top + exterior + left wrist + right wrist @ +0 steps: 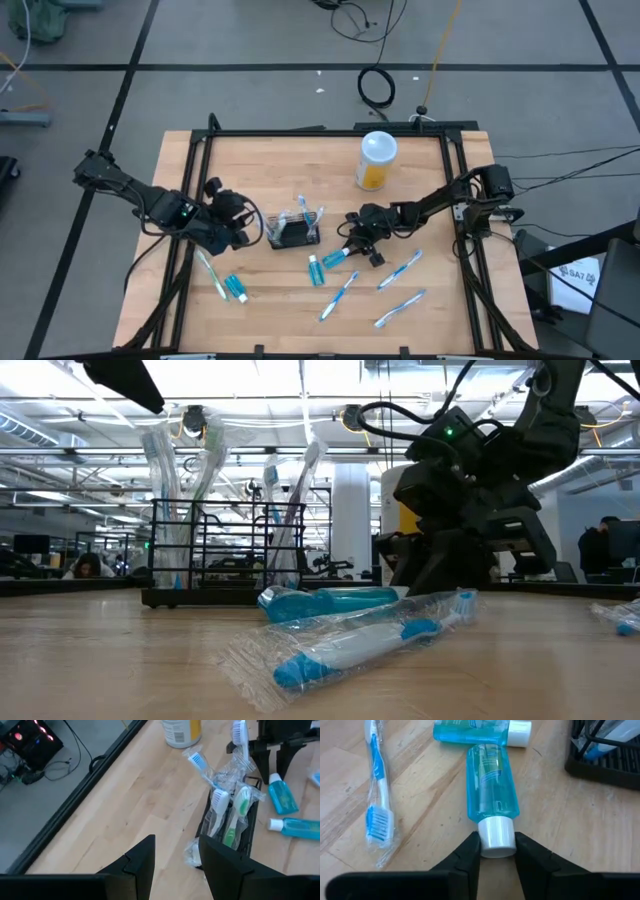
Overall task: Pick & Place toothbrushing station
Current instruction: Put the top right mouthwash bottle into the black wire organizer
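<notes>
The right gripper (497,851) sits low on the table with its two dark fingers pressed against either side of the white cap of a teal tube (491,782) — closed on that cap, though the tube lies flat on the wood and is not yet lifted; a second teal tube (475,730) lies just beyond it, crosswise, and a wrapped toothbrush (376,795) lies beside them; outward from there, the black wire basket (293,233) stands near the table's middle, between the two arms, with several wrapped toothbrushes (235,805) already standing upright in it; the left gripper (175,857) hovers just beside the basket's far end from the right arm, its fingers apart and holding nothing; still loose on the wood are three toothbrushes (398,270) near the right arm, one more toothbrush (211,275) and another tube (237,289) near the left arm; a white-and-yellow canister (375,160) stands apart towards the back; by my judgement the job is partly done — some brushes are stowed, but no tube shows in the basket, and four brushes and three tubes remain to be placed.
</notes>
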Robot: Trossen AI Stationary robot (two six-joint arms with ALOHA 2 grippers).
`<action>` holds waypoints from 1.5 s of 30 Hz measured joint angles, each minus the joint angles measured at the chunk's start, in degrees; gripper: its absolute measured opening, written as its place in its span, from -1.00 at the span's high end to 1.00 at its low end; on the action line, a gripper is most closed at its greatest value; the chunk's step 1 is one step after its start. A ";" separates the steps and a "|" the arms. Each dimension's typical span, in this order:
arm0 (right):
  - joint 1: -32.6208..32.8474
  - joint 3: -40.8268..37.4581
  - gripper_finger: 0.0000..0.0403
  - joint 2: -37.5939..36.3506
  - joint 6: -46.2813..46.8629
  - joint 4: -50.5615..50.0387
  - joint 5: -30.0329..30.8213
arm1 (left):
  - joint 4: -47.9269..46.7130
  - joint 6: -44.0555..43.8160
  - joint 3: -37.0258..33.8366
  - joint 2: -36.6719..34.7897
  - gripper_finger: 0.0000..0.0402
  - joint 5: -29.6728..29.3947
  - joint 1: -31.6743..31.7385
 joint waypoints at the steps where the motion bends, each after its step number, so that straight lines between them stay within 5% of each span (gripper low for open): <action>1: 0.04 -0.02 0.56 0.00 0.01 0.59 0.59 | 0.00 0.83 0.00 0.00 0.21 0.00 0.00; 8: 2.03 1.36 0.55 -2.74 -1.08 -0.42 6.95 | -0.01 2.70 0.00 0.00 0.21 0.02 0.00; 19: 13.14 23.56 0.55 -12.63 -8.27 -42.09 23.55 | 0.41 4.44 0.00 0.00 0.21 -0.35 0.00; 27: 16.87 47.71 0.55 -2.63 -33.17 -57.45 35.52 | 1.76 6.54 0.00 0.02 0.21 -0.66 0.31; 34: 14.88 57.90 0.55 5.66 -64.57 -57.05 59.32 | 1.70 6.19 0.00 0.02 0.21 1.20 0.31; 45: 11.00 57.95 0.54 8.98 -85.73 -54.97 61.57 | 1.73 8.07 0.00 0.02 0.21 1.17 0.31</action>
